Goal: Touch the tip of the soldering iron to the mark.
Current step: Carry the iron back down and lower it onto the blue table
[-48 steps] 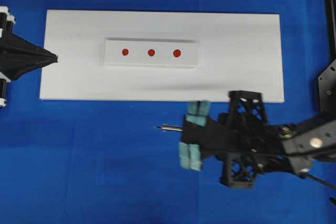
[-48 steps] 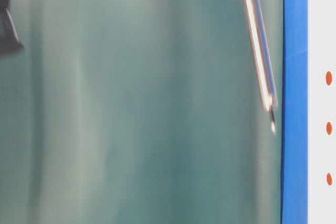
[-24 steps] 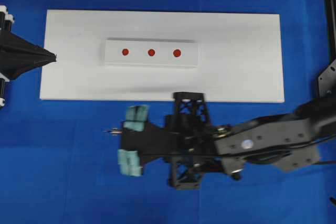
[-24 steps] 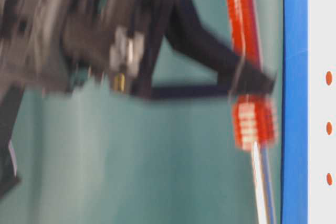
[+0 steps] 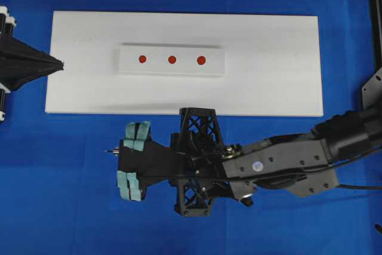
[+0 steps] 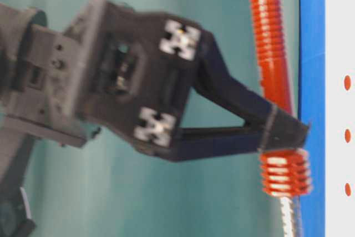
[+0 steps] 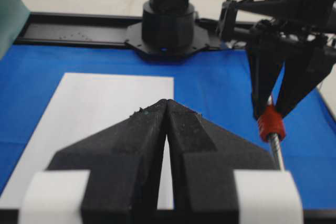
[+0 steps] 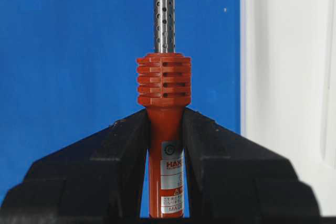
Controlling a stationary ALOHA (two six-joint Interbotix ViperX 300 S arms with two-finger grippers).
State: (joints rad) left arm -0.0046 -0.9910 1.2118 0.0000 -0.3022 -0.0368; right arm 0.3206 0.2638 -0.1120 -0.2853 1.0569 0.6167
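The right hand (image 8: 165, 129) is clamping the soldering iron (image 8: 164, 108); it is swinging the tip (image 5: 108, 151) leftward, away from the mark (image 5: 172, 60), well beyond its fingers, descending gently.

A blue tabletop (image 5: 71, 207) carries a large flat white board (image 5: 274, 64), which lies beyond the right gripper (image 5: 128, 160), apart from it. On the board's middle sits a white rectangular block (image 5: 172, 71) bearing three red dots in a row, the mark (image 5: 172, 60) in their middle.
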